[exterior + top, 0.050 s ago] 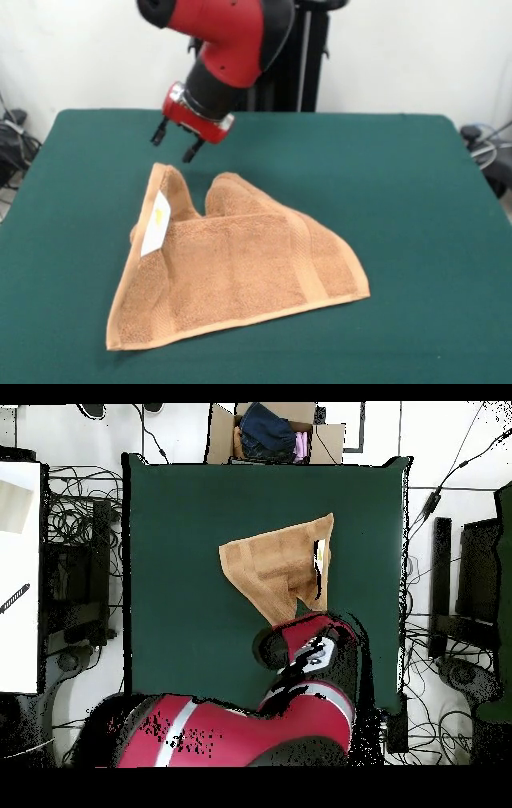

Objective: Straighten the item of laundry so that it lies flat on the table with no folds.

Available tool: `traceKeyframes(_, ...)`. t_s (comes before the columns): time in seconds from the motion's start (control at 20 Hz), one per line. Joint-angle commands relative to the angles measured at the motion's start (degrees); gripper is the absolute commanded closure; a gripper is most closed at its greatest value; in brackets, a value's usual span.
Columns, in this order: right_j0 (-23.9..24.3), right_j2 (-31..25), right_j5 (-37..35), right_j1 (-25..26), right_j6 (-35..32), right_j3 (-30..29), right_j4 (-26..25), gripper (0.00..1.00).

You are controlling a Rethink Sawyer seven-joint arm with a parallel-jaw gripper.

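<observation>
Orange-tan terry hand towel [240, 272] lies on the large dark green felt-covered table [416, 208], just below and in front of the pincer [175, 142] in the front view. The red and black arm [228, 40] comes down from above and bends toward the table, its wrist tilted so that the two dark fingertips [158, 134] point down and toward the towel. The fingertips stand apart with a clear gap between them and hold nothing; they hover above the cloth surface, not touching the towel. The towel's raised corner, the one nearest the pincer, sits just beneath the fingertips and a little to their near side.

The towel is not flat. It forms a rough triangle, with one side folded over so that a flap stands up in a peak beside a second hump. A small white label [157, 226] with a yellow mark shows on the upturned edge. A woven border band [306, 260] runs across the flatter part. In the overhead view the arm covers the towel's end closest to the pincer.
</observation>
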State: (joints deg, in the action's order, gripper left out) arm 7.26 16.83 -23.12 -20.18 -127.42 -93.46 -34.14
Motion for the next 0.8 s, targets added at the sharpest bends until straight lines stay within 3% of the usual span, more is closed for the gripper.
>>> traceKeyframes(0.05,4.35,-10.75,0.48,2.18,-2.21,-2.13,5.04,0.0)
traceKeyframes(0.8,11.81,-18.24,-1.41,0.9,1.8,-4.71,7.25,0.0)
